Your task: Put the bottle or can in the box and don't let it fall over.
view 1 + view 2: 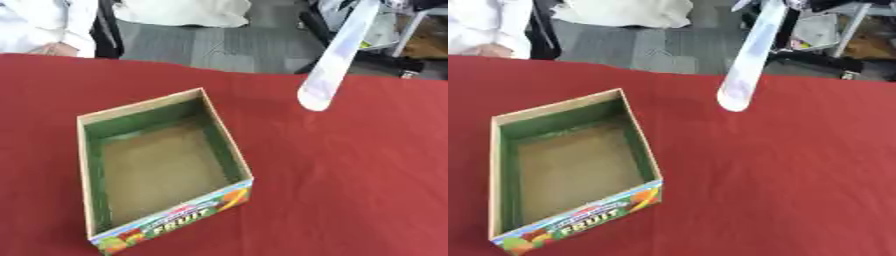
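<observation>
- The box is seen open and empty on the red counter, with a green lining, a brown floor and a "FRUIT" label on its near wall; nothing has been put in it yet.
- A long pale bottle is seen in the air above the counter, tilted, its rounded lower end pointing down and toward the box; it is blurred, so whether it is a bottle or a can is hard to tell.
- The bottle's upper end runs out of the top edge, where only a dark shape is glimpsed, so no fingers are shown; whether they are spread, pressed together or pinching the bottle cannot be told, and places relative to them cannot be given.
- Neither hand of the robot is visible in either view.
- The task is judged to be at its carrying stage: the bottle is left to be brought over the box, turned upright and set down on the brown floor.
- No obstacle is seen on the counter between bottle and box; the box's far-right wall is the only thing to be cleared.
- Beyond the counter, a grey floor, a white cloth and chair legs are seen, well apart from the work.
</observation>
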You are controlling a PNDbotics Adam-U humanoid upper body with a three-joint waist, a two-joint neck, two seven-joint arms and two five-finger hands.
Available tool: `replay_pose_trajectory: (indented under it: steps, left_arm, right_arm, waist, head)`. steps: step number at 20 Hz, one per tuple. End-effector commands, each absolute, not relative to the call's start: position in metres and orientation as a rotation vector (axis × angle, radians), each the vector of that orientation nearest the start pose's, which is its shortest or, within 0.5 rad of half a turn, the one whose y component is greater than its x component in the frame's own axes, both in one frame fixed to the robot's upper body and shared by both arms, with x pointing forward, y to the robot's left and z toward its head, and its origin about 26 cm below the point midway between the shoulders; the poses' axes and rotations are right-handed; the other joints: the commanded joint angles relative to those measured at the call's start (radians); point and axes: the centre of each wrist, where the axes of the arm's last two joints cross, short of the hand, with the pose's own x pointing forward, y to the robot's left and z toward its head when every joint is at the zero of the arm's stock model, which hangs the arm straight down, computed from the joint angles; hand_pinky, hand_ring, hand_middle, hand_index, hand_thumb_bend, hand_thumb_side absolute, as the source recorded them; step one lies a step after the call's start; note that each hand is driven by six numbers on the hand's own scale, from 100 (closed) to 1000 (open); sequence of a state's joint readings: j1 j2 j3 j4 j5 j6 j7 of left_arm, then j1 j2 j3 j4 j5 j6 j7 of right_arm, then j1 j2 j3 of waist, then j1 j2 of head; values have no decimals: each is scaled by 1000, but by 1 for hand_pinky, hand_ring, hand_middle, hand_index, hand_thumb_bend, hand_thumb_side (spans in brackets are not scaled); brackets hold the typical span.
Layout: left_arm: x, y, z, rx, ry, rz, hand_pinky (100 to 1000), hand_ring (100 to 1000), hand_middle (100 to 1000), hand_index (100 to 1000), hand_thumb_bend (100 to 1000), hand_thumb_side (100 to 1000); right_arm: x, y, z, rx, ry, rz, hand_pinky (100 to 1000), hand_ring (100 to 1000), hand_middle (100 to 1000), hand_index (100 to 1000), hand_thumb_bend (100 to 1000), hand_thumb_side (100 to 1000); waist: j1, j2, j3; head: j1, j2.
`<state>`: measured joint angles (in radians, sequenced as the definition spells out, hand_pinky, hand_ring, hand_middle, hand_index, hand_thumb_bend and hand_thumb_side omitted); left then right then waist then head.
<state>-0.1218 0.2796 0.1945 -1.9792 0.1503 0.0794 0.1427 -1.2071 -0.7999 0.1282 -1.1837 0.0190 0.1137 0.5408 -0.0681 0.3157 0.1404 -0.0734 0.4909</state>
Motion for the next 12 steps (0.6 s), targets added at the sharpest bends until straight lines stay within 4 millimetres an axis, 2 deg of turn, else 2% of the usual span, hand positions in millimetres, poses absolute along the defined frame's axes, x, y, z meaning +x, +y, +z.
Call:
replay_pose_trajectory:
  steps: [1, 12]
  left_arm:
    - [274, 324, 165, 293, -2074, 75, 742, 642, 654, 720, 100, 763]
    - [274, 325, 166, 288, -2073, 80, 743, 642, 654, 720, 100, 753]
  right_arm:
    - [403, -316, 447, -482, -1971, 1081, 580, 301, 352, 395, 100, 100]
    - [411, -247, 455, -314, -2050, 1189, 579, 301, 352, 394, 100, 100]
  waist:
    - [2, -39, 2]
    - [-2, -86, 8]
  head:
    - [-4, 9]
    - [-21, 55]
